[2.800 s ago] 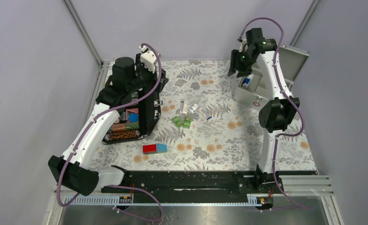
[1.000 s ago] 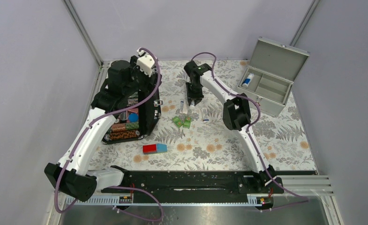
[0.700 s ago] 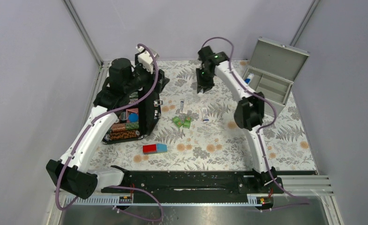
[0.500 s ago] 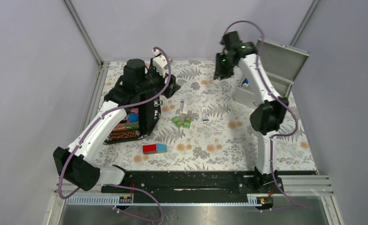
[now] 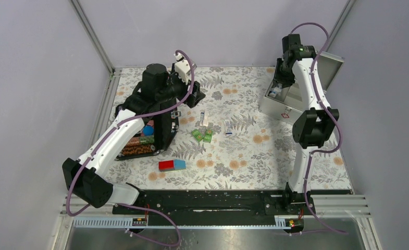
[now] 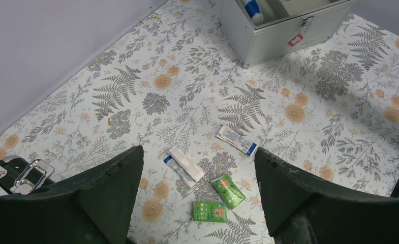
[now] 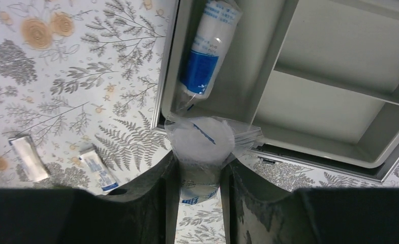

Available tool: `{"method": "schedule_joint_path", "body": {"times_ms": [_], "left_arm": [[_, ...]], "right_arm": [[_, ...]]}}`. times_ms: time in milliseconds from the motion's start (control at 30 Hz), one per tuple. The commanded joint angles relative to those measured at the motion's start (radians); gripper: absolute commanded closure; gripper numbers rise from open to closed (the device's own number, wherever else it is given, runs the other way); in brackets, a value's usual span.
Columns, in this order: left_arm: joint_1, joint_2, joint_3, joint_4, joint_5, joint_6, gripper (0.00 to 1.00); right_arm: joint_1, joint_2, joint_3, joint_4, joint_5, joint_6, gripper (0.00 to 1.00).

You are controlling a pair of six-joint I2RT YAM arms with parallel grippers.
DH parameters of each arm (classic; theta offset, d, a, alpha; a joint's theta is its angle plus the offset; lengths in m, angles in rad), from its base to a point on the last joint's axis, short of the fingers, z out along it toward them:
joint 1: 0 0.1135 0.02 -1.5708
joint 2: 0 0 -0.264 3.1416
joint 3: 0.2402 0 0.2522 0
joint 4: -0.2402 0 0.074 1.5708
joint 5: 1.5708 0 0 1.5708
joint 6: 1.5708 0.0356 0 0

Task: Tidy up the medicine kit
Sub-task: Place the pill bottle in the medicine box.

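One floral tablecloth [image 5: 244,156] is carrying everything. The grey medicine kit [image 5: 280,109] is sitting at its far right, lid raised. My right gripper [image 7: 200,170] is hovering at the kit's rim, clamping a plastic-wrapped white roll [image 7: 201,140]; a blue-and-white roll [image 7: 205,51] is lying in the narrow end compartment. My left gripper [image 6: 197,152] is gaping empty above three white sachets [image 6: 186,165] and two green packets [image 6: 227,190].

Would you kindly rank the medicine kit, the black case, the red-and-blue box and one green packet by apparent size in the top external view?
1. black case and medicine kit: alike, both partly hidden by arms, so unranked.
2. red-and-blue box.
3. green packet.
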Motion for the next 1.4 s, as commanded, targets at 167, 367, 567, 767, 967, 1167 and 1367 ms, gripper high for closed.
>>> {"method": "schedule_joint_path", "body": {"times_ms": [167,367,567,767,967,1167,1367], "left_arm": [[-0.011,-0.043,0.017,0.038,-0.027,0.032,0.20],[-0.013,-0.050,0.013,0.027,-0.036,0.047,0.21],[-0.012,-0.043,0.020,0.032,-0.038,0.048,0.21],[-0.012,-0.043,0.019,0.031,-0.042,0.056,0.21],[-0.012,-0.046,0.010,0.033,-0.045,0.059,0.21],[-0.012,-0.041,0.009,0.039,-0.044,0.058,0.21],[-0.013,-0.045,0.000,0.043,-0.050,0.065,0.21]], "right_arm": [[-0.017,0.111,0.066,-0.019,0.118,0.001,0.60],[-0.021,0.154,0.047,-0.019,0.276,0.006,0.56],[-0.037,0.204,0.075,-0.015,0.255,0.018,0.48],[-0.039,0.221,0.104,-0.016,0.233,0.028,0.35],[-0.040,0.170,0.116,-0.022,0.161,0.022,0.36],[-0.038,0.117,0.098,-0.036,0.101,0.003,0.35],[-0.020,0.070,0.097,-0.056,-0.291,-0.178,0.34]]}}
